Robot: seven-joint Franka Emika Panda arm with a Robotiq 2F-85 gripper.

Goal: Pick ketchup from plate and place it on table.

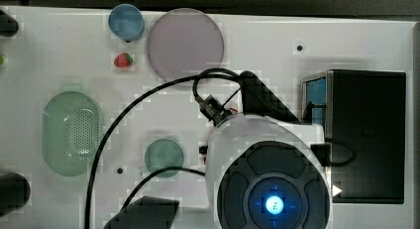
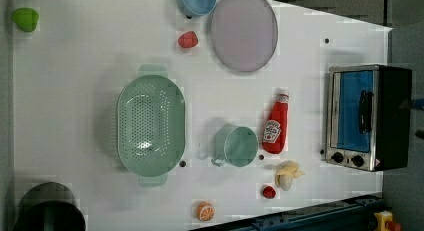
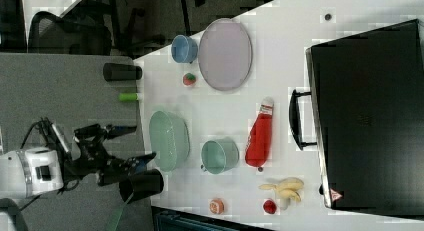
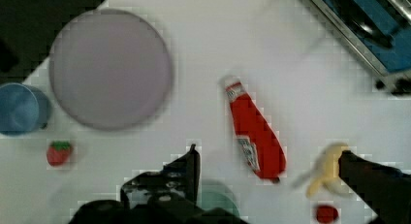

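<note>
One plate sits bare near my table's edge; ketchup lies flat on the table; my gripper hangs wide open, holding nothing.

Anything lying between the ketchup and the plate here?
No. In the left view, only bare table separates the ketchup, lying on its side, from the plate. The wrist view agrees.
</note>
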